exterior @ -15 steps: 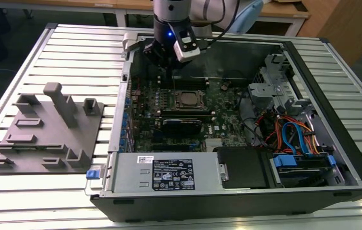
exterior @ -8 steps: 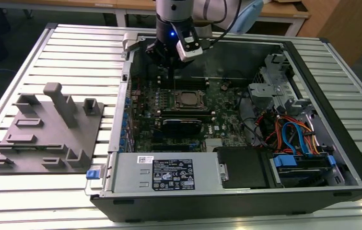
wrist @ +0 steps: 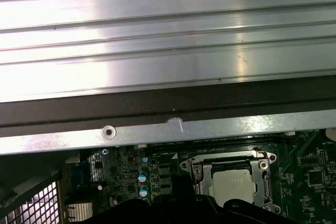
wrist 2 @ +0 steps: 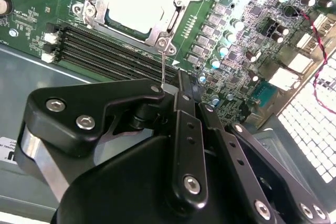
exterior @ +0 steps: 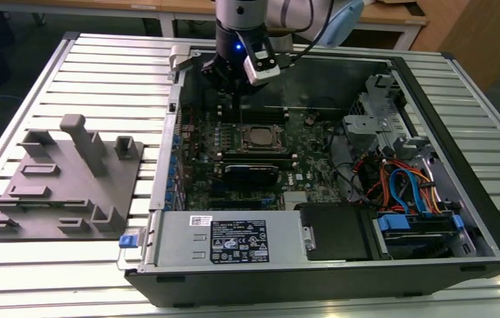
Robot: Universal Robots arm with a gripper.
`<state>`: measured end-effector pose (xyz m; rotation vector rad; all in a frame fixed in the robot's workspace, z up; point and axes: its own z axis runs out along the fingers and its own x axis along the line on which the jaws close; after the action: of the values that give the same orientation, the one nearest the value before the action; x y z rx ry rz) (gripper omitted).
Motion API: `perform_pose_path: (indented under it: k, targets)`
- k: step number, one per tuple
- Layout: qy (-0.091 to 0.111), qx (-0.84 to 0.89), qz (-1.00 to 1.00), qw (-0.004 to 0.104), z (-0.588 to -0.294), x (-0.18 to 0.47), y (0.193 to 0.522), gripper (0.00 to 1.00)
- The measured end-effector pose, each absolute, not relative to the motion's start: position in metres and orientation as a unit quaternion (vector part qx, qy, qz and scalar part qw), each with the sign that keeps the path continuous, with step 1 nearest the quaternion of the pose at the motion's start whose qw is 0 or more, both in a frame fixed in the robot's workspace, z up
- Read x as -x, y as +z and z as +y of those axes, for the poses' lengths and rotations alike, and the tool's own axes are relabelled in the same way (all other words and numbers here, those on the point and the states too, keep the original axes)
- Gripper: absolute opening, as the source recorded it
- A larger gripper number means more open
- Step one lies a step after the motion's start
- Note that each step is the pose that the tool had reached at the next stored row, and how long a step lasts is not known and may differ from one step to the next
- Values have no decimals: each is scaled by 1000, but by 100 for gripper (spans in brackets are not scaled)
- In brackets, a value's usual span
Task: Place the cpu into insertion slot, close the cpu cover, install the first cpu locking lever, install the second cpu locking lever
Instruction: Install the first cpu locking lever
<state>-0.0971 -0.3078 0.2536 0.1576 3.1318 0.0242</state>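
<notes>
The cpu [wrist 2: 137, 1] sits in the insertion slot [exterior: 259, 137], with the cpu cover [wrist 2: 185, 4] closed over it. Just beside the slot's corner, the closed gripper [wrist 2: 170, 88] sits next to a thin locking lever [wrist 2: 165, 66] rising from that corner. A lever step seems in hand; the lever likely needs swinging down beside the slot.

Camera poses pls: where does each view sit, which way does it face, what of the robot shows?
Exterior view: apart from the robot, high, looking down into the open computer case; the arm and pincer show.
Second wrist view: on the arm, looking along the pincer down at the motherboard.
First wrist view: on the arm, facing the case edge and ribbed table; black robot hardware shows.
Shared: all three see the cpu under the cpu cover.
</notes>
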Motion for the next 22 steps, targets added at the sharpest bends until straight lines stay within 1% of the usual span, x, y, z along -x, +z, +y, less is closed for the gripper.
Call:
perform_pose_path:
  k: [10,22]
  targets:
    - [8,-50,999,3,-307,108,254,10]
    - [8,-50,999,3,-296,105,254,10]
